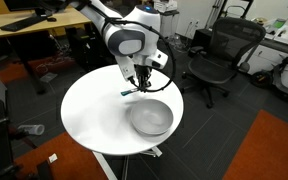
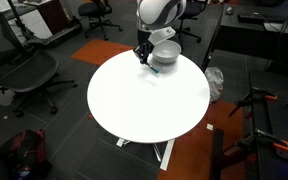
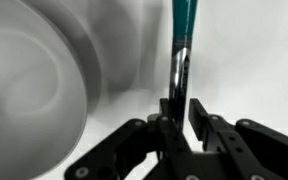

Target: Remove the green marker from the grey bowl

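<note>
My fingers [image 3: 200, 118] opening around green marker [image 3: 183, 25], slim teal stick, just beside grey bowl [image 3: 29, 85] over table [image 1: 84, 110]; office chair [image 1: 219, 50] beyond.

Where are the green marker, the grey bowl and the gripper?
the green marker [image 3: 183, 20], wrist view, on its teal body.
the grey bowl [image 1: 152, 121], in an exterior view, on its pale inside.
the gripper [image 3: 182, 101], wrist view, midway between its fingertips.

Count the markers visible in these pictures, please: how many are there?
1. The green marker is being let go by the gripper, between its fingers, beside the grey bowl and not in it, over the white table. No other marker shows, though part of the bowl's inside is hidden.
</note>
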`<state>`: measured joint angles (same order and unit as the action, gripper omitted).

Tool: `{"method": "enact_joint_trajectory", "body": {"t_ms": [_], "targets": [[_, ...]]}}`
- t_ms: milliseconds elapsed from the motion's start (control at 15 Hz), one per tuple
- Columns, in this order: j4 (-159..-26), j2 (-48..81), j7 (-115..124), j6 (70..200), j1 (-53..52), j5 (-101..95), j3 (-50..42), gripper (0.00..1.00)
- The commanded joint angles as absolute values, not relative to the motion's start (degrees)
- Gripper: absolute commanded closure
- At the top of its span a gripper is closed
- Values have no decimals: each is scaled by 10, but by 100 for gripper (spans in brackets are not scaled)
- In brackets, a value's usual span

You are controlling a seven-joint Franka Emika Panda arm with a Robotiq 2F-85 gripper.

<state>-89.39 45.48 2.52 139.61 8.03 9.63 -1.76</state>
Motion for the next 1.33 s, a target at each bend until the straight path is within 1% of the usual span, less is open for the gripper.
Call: {"method": "enact_joint_trajectory", "body": {"t_ms": [0,200,267,333,400,733,1267], "targets": [[-874,466,30,1388,75,89,-20,42],[-886,453,28,1396,71,86,-21,20],[-892,446,27,1400,70,85,-21,12],[-902,437,26,1405,68,84,-20,5],[-910,428,25,1409,67,82,-21,1],[-955,371,26,1425,60,75,-25,0],[-1087,234,18,1460,62,64,-26,0]]}}
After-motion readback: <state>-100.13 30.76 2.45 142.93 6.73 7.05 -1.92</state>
